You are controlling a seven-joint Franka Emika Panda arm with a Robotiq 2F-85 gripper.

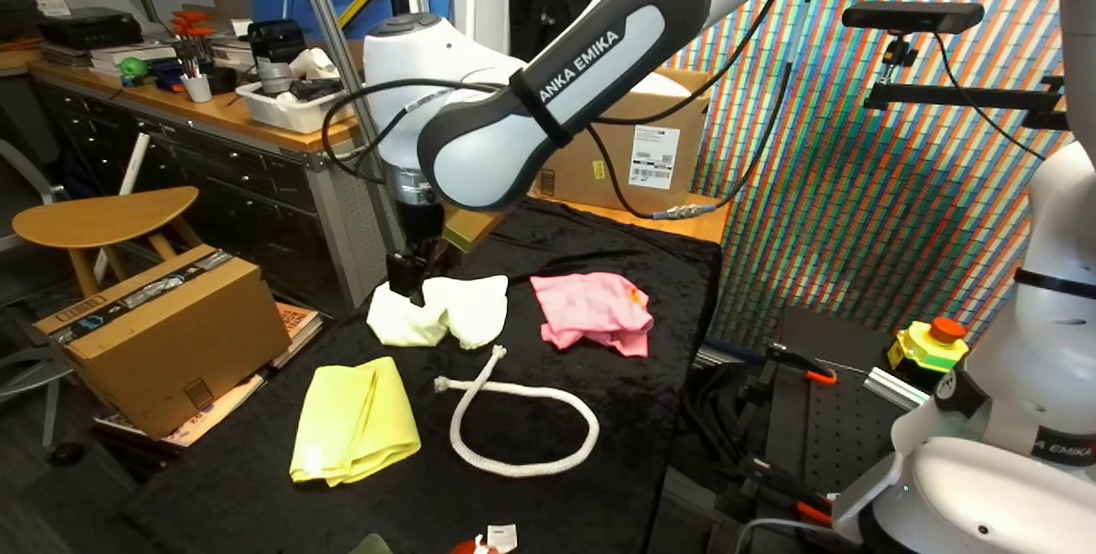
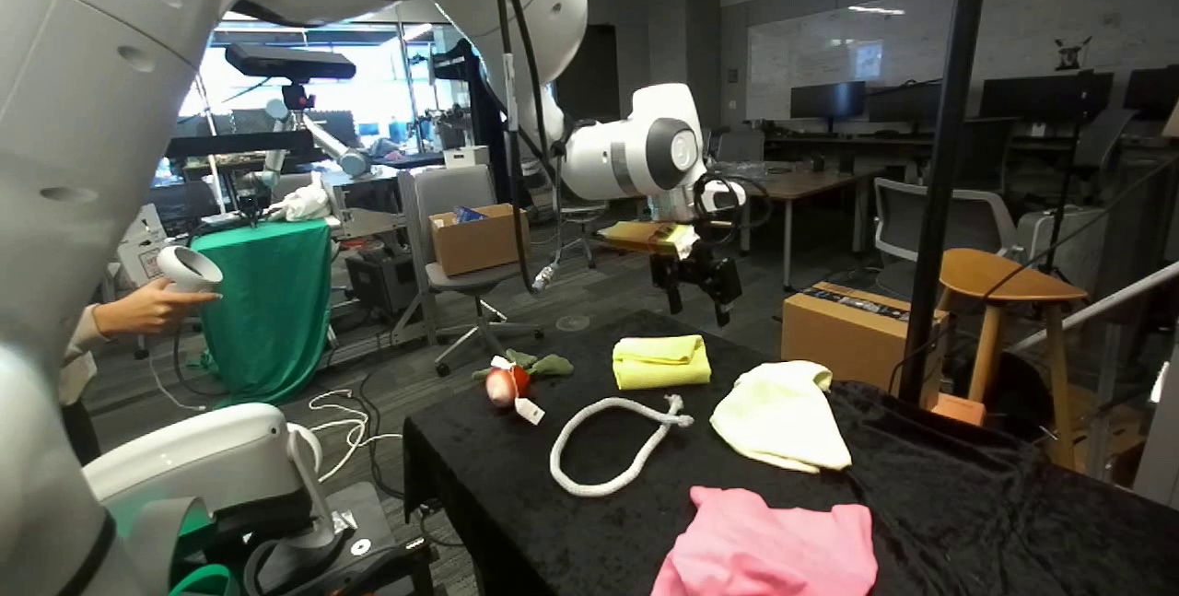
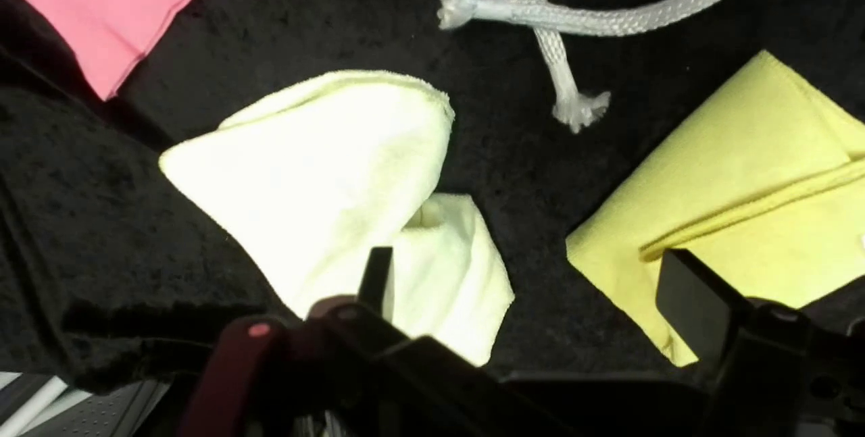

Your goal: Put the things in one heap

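1. Bunched on the black-draped table (image 1: 642, 417): white cloth (image 3: 324, 180), lying between pink cloth (image 1: 595, 306) and yellow cloth (image 1: 351, 417), touching neither.
2. Just beside, also apart from the cloths: white rope (image 3: 595, 21), looped with ends crossing.
3. Near the table's edge in an exterior view: red leafy thing (image 2: 509, 384), probably a toy.
4. Overhead: gripper (image 2: 699, 312), spread wide, pinching nothing; in the wrist view, one finger in front of the white cloth, one in front of the yellow.
5. No heap yet. Probably lining up for a pick, at the outset of gathering; cannot tell on which cloth.
6. Next, probably: shift fully over a single cloth, lower to straddle a raised fold, pinch, lift, and lay on a neighbour. Coming straight down here, likely to land between two cloths.
7. Farther out: hand (image 2: 152, 309) with white controller (image 2: 189, 271); cardboard box (image 1: 171, 340) off the table.
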